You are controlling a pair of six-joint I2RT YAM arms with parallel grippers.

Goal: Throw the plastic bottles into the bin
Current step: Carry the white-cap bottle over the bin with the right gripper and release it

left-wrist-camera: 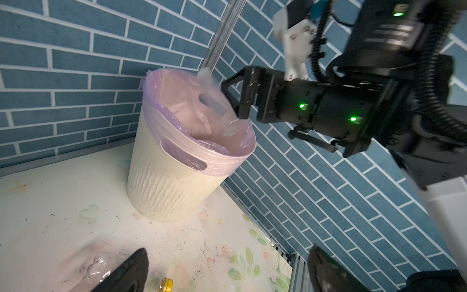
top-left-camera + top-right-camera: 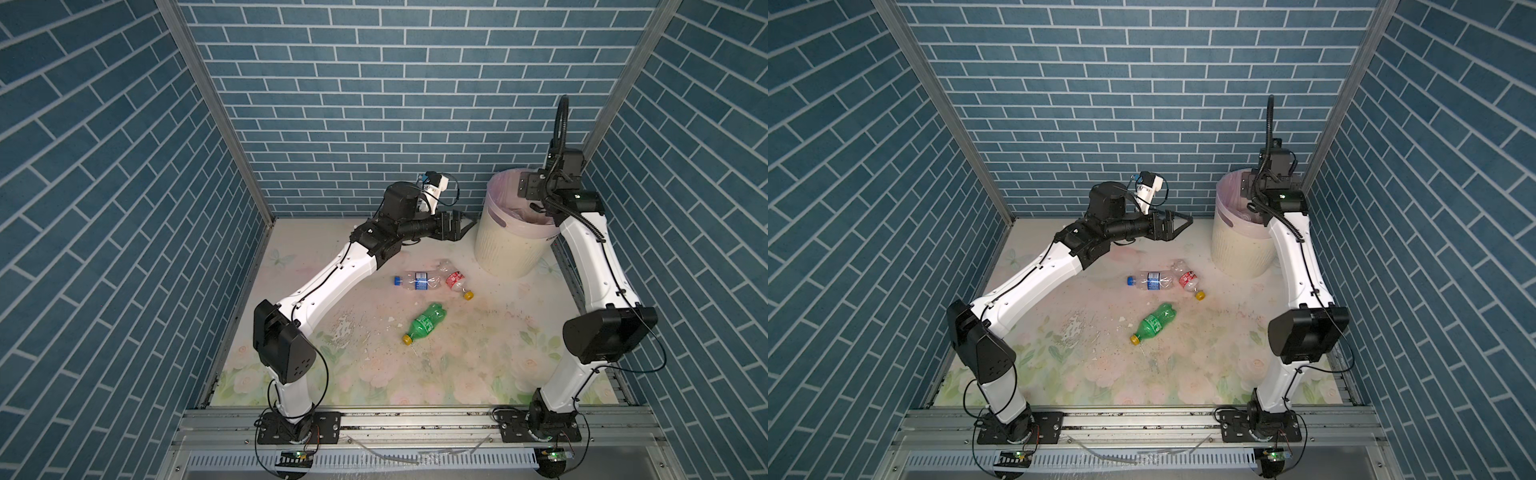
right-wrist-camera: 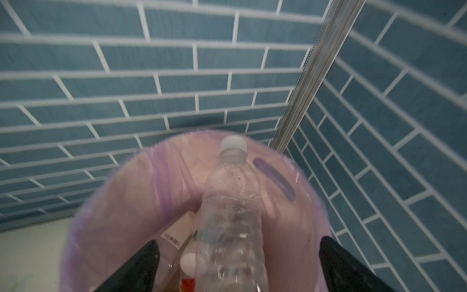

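Right end effector is up over the cream-white ribbed round bin with its lilac bag liner. Its fingers are spread wide. A clear plastic bottle with a white cap sits between them, a gap on each side, right above the bin's mouth.

The bin is tucked into the far right corner, close to both blue brick-pattern walls. There is little room behind it, but its front and left flank are free. Left end effector hangs open and empty just left of the bin, above the floral surface.

Three bottles lie mid-surface. A clear bottle with blue label and blue cap is just beside a crumpled clear bottle with red label and yellow cap. A green bottle with yellow cap lies apart, nearer the front. There is wide bare surface around them, out to the metal rail at the front edge.

In both top views the right arm covers the bin's right rim, and the white-capped bottle cannot be picked out. In the left wrist view it is only a blur. Inside the bin a barcoded label, a white cap and a bit of red show, and the rest is hidden.
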